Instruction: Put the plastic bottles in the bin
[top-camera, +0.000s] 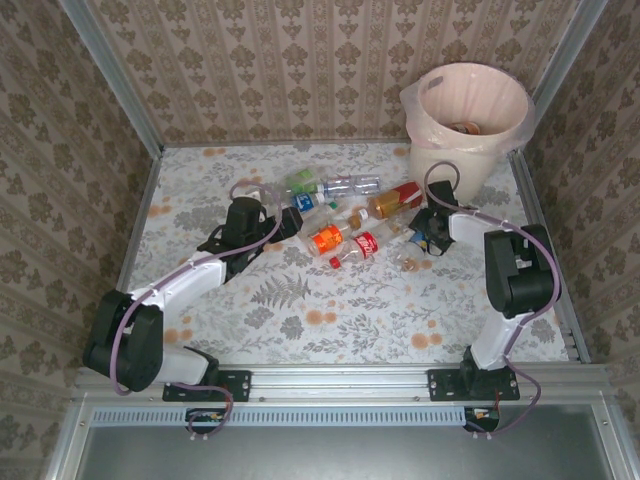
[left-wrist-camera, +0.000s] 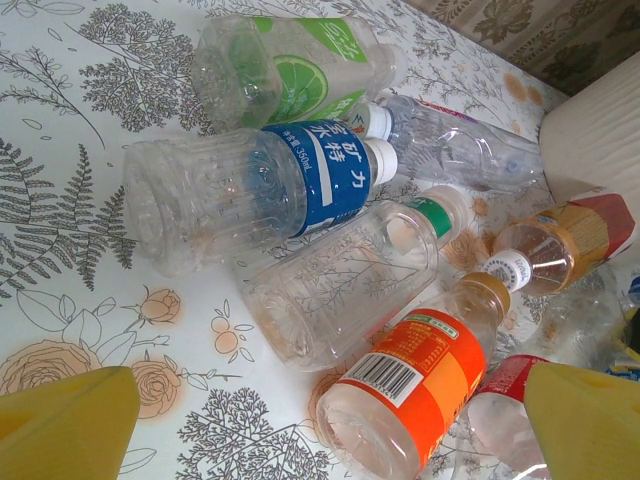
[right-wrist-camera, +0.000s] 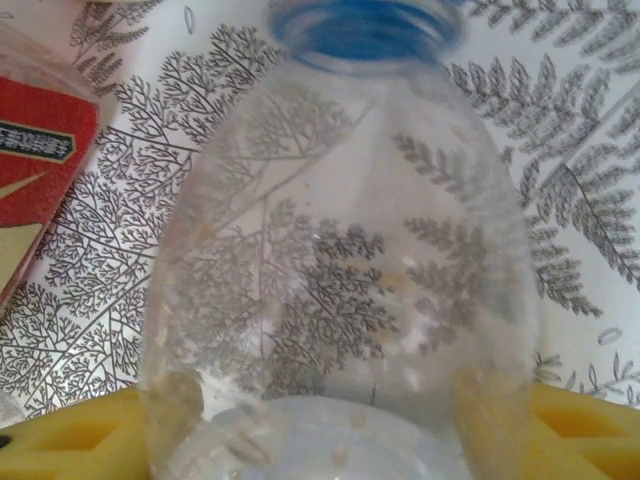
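Several plastic bottles (top-camera: 345, 215) lie in a loose heap mid-table, in front of the cream bin (top-camera: 450, 165) at the far right. My left gripper (top-camera: 285, 222) hangs open at the heap's left side. Between its yellow fingers lies an orange-label bottle (left-wrist-camera: 420, 390); beyond that are a clear green-capped one (left-wrist-camera: 350, 280) and a blue-label one (left-wrist-camera: 250, 190). My right gripper (top-camera: 425, 232) sits at the heap's right end. Both its yellow fingers press the sides of a clear blue-capped bottle (right-wrist-camera: 340, 250) lying on the cloth.
A lime-label bottle (left-wrist-camera: 290, 70) and a brown-tinted one (left-wrist-camera: 560, 240) lie farther back. A red-label bottle (right-wrist-camera: 35, 150) lies left of the held one. The bin's wall (left-wrist-camera: 600, 130) rises close behind the heap. Patterned walls enclose the floral table (top-camera: 300, 300).
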